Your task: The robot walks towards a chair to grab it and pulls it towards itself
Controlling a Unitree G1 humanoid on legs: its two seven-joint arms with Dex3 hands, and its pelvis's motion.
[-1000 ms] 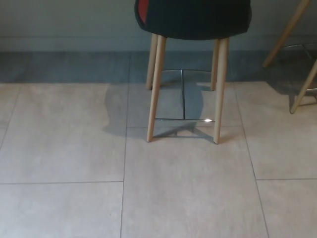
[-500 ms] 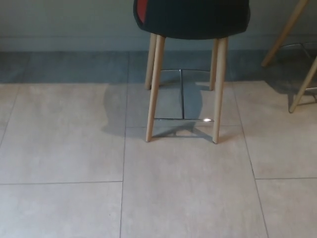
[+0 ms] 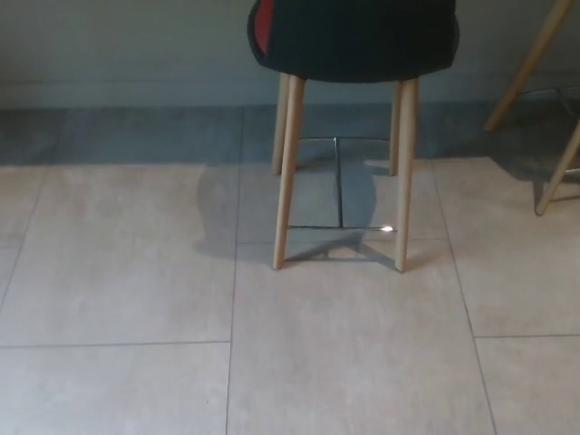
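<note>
A chair [image 3: 353, 41] with a black seat shell and a red patch at its left stands upright at the top middle of the head view. Its top is cut off by the frame edge. Several light wooden legs [image 3: 288, 172] reach down to the tiled floor, joined by thin metal rungs [image 3: 340, 227]. Neither of my hands nor any part of my arms shows.
Wooden legs of another chair or stool [image 3: 544, 109] stand at the top right. A grey wall [image 3: 118, 45] with a darker floor strip runs behind the chair. Large beige floor tiles [image 3: 118, 272] spread in front of it.
The whole picture has shifted slightly: the chair now sits a little lower and to the right in the frame, so the camera has moved. The chair itself stands the same way.
</note>
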